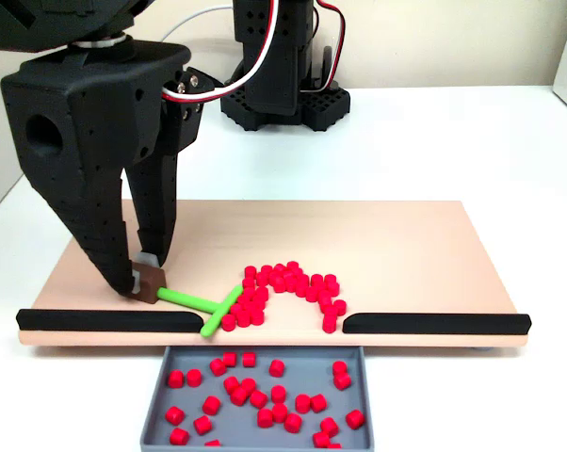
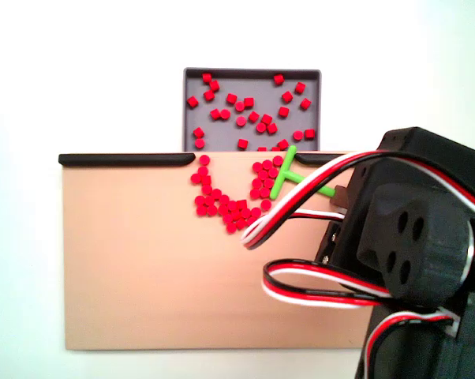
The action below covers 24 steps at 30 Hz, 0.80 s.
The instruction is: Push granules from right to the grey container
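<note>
A curved heap of red granules (image 1: pixel 285 281) lies on the tan board (image 1: pixel 406 250) at the gap between its two black strips. Several more granules (image 1: pixel 277 367) rest inside the grey container (image 1: pixel 265 349), which sits just below that gap. My gripper (image 1: pixel 144 280) is shut on the brown end block of a green T-shaped pusher (image 1: pixel 194 300). The pusher's crossbar touches the left end of the heap. In the other fixed view the grey container (image 2: pixel 253 72) is at the top. There the granules (image 2: pixel 222 204) form a V below it, and the pusher (image 2: pixel 287 170) reaches in from the right.
Black strips (image 1: pixel 105 320) (image 1: pixel 434 323) line the board's front edge on both sides of the gap. The arm base (image 1: pixel 283 94) stands behind the board. In the other fixed view the arm and its cables (image 2: pixel 411 260) cover the board's lower right corner.
</note>
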Tool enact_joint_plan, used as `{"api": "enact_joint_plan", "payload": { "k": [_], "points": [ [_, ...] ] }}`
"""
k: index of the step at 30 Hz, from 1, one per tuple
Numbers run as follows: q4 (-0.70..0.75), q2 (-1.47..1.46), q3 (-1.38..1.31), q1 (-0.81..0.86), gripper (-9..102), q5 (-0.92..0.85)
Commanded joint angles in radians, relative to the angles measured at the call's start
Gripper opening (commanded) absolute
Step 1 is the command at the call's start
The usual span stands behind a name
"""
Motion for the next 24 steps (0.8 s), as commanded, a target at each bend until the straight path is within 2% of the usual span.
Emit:
{"api": "enact_joint_plan", "payload": {
  "k": [1, 24],
  "points": [
    [0.006, 0.012, -0.029, -0.015, 0, 0.008],
    [0.008, 0.029, -0.017, -0.041, 0, 0.049]
  ]
}}
